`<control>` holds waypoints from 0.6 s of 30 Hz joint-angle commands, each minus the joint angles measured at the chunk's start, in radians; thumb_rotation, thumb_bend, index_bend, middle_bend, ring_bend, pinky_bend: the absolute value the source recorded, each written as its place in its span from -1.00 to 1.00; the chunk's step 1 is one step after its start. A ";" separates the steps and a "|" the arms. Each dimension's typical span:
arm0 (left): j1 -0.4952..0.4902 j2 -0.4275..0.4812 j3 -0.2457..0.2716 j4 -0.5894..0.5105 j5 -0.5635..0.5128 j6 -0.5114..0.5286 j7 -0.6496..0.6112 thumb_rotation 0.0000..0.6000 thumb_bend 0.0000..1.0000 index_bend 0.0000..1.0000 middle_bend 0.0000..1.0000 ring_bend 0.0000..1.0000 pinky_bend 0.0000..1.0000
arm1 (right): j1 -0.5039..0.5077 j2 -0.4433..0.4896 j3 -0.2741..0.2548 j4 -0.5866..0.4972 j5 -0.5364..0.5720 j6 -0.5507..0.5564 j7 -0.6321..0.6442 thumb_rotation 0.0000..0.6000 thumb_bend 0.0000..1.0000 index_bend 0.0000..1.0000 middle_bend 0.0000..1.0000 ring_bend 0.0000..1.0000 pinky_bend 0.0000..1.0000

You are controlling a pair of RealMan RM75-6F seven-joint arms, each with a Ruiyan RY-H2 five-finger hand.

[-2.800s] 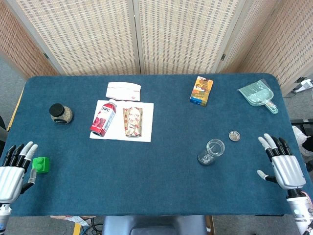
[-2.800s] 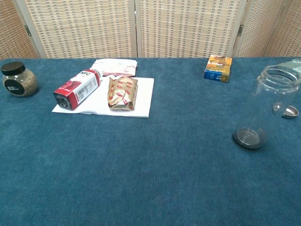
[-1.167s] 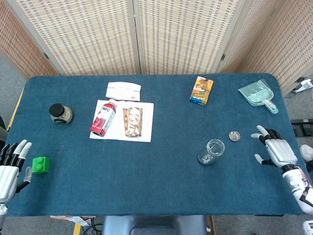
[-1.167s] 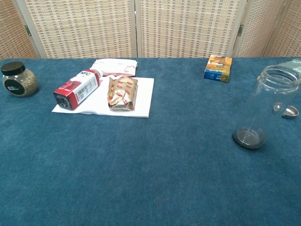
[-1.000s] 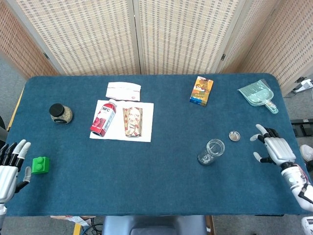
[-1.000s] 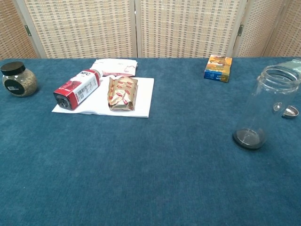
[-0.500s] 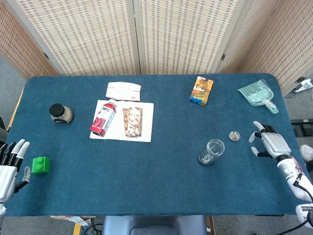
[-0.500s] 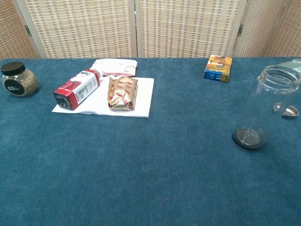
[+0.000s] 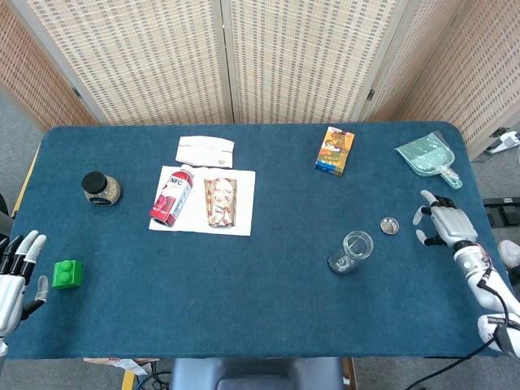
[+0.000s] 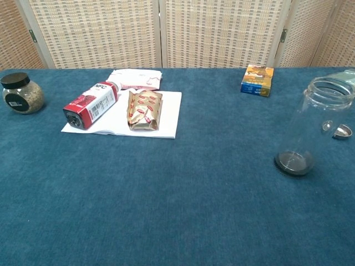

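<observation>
My right hand hovers over the table's right side with fingers spread, holding nothing. It is just right of a small silver lid and a clear open glass jar. In the chest view the jar stands upright with the lid behind it. My left hand is at the table's front left corner, open and empty, just left of a green block. Neither hand shows in the chest view.
A dark-lidded jar stands at the left. A red and white bottle and a gold packet lie on white paper, with a white packet behind. An orange box and a green dustpan sit further back.
My right hand has moved forward over the table toward the silver lid, its arm stretching out. My left hand has drawn back slightly toward the table's front left corner.
</observation>
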 commanded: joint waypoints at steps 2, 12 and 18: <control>0.001 0.002 -0.001 0.000 0.000 0.002 -0.004 1.00 0.08 -1.00 -0.88 -1.00 -1.00 | 0.021 -0.028 0.003 0.032 0.006 -0.027 -0.006 1.00 -0.10 -0.05 -1.00 -1.00 -1.00; 0.005 0.008 -0.001 -0.003 0.007 0.013 -0.014 1.00 0.08 -1.00 -0.88 -1.00 -1.00 | 0.054 -0.075 0.006 0.088 0.008 -0.060 -0.009 1.00 -0.09 -0.05 -1.00 -1.00 -1.00; 0.006 0.010 -0.001 -0.004 0.007 0.016 -0.017 1.00 0.08 -1.00 -0.88 -1.00 -1.00 | 0.069 -0.090 0.009 0.107 0.009 -0.076 -0.007 1.00 -0.09 -0.04 -1.00 -1.00 -1.00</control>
